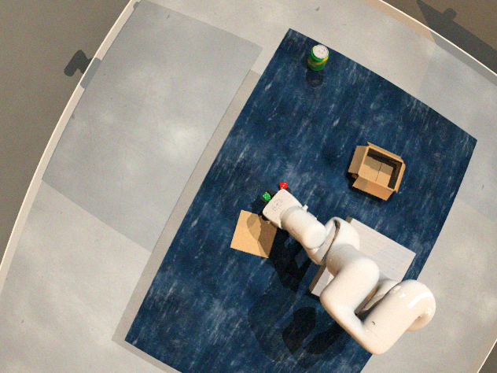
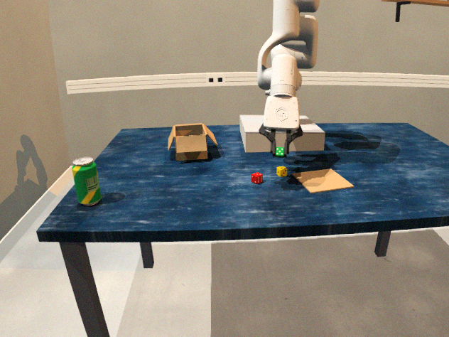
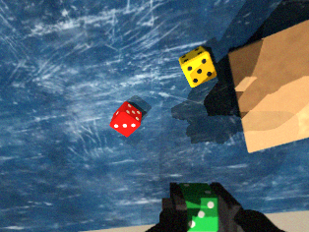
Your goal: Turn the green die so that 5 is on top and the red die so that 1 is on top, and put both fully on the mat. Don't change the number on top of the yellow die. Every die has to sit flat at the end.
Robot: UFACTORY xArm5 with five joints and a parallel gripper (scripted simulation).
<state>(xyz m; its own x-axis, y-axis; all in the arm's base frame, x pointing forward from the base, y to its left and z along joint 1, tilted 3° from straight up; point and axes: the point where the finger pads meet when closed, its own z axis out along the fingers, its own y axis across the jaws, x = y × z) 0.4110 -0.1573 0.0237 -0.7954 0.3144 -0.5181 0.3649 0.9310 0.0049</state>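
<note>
End effector [image 2: 279,148] clamped on green die [image 2: 279,151] above table, cardboard box [image 2: 190,142] open

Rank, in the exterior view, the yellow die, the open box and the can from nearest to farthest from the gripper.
Gripper, shut on the green die:
1. Yellow die: on the table just in front of it, beside the mat.
2. Open box: farther off, to the picture's left.
3. Can: at the near left corner of the table.

The gripper [image 3: 201,216] clamps the green die [image 3: 202,208] — below lie the red die [image 3: 126,118], yellow die [image 3: 197,66] and mat [image 3: 276,93].
</note>
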